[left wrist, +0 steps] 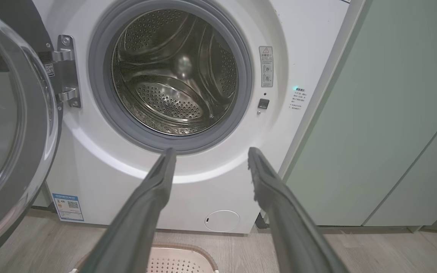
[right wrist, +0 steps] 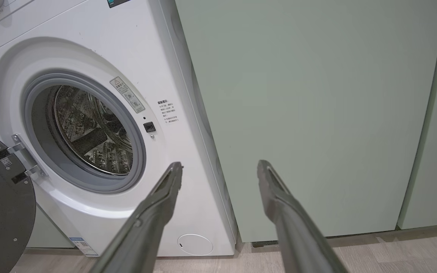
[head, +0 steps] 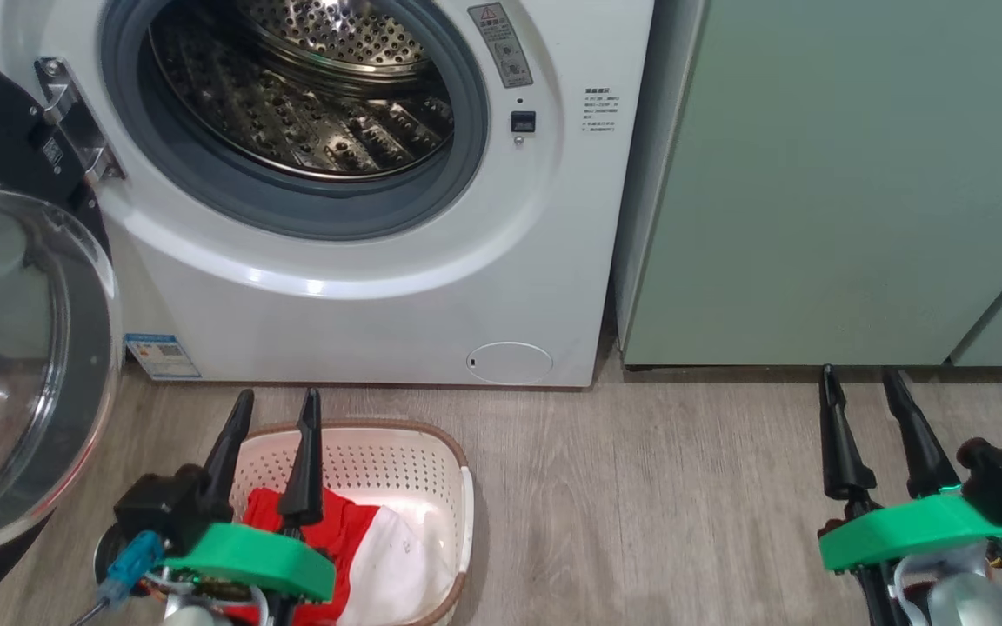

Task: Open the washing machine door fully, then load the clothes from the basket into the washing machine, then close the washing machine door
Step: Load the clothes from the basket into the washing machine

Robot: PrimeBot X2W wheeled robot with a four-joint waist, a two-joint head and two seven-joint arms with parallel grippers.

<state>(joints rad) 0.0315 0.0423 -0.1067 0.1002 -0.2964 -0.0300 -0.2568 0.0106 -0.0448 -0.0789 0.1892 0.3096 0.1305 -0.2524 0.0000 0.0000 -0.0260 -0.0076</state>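
The white washing machine (head: 431,287) (left wrist: 309,45) (right wrist: 101,41) stands in front of me, its steel drum bare. Its door (head: 5,348) (left wrist: 10,125) (right wrist: 2,212) is swung wide to the left, glass bowl facing out. On the floor before the machine sits the cream basket (head: 431,469) (left wrist: 182,259), holding the clothes: a red garment (head: 344,530) and a white one (head: 405,548). My left gripper (head: 277,407) (left wrist: 211,155) hovers open above the basket's left half, fingers pointing at the machine. My right gripper (head: 862,381) (right wrist: 220,168) is open over bare floor to the right, holding nothing.
Pale green cabinets (head: 831,174) (left wrist: 385,113) (right wrist: 309,106) stand right of the machine. Grey wood-look floor (head: 640,504) stretches between the basket and my right gripper. A small round white panel (head: 510,362) sits low on the machine's front.
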